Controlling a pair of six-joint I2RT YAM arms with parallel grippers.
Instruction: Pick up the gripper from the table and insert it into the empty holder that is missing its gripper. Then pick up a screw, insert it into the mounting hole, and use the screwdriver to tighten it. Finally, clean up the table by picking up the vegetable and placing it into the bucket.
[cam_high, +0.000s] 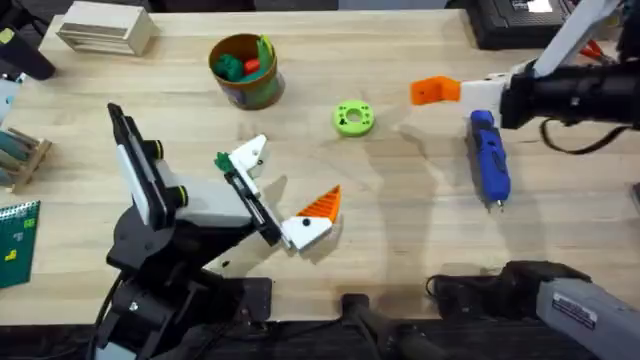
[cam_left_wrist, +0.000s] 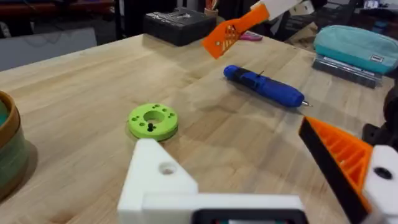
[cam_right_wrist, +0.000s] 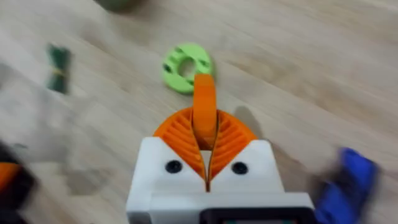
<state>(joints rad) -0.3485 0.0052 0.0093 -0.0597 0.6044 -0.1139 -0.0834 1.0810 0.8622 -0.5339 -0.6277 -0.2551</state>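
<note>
Wooden planks of the desk (cam_high: 400, 230) run wide under both arms, and the action is up in the air over them. The right hand (cam_right_wrist: 205, 163) is clamped shut on the loose orange gripper (cam_right_wrist: 204, 112), the wedge sticking straight out ahead of its pads; from overhead that same piece (cam_high: 433, 91) hangs clear of the desk, just beyond the hand's white tips. Directly below and slightly behind it lies the blue screwdriver (cam_high: 489, 158), untouched.

Over on the other side, the left hand (cam_high: 278, 193) sits spread apart, one finger wearing its orange tip (cam_high: 322, 204), the other a bare white holder (cam_left_wrist: 157, 176) with its mounting hole (cam_left_wrist: 167, 168) facing up. That is the target, and it is well apart from the carried piece.

My read: the step in hand is the carry-and-insert. To do it well, the right hand should bring the wedge across with its flat face turned inward toward the mate, line its base up square with the bare block, then slide it on slowly rather than stabbing. The left hand ought to hold dead steady.

A green ring (cam_high: 353, 118) with what looks like a screw in it lies between the two hands; pass above it. Beyond the left hand stands the bucket (cam_high: 245, 70), and a small green vegetable (cam_high: 223, 161) rests beside its bare finger.
</note>
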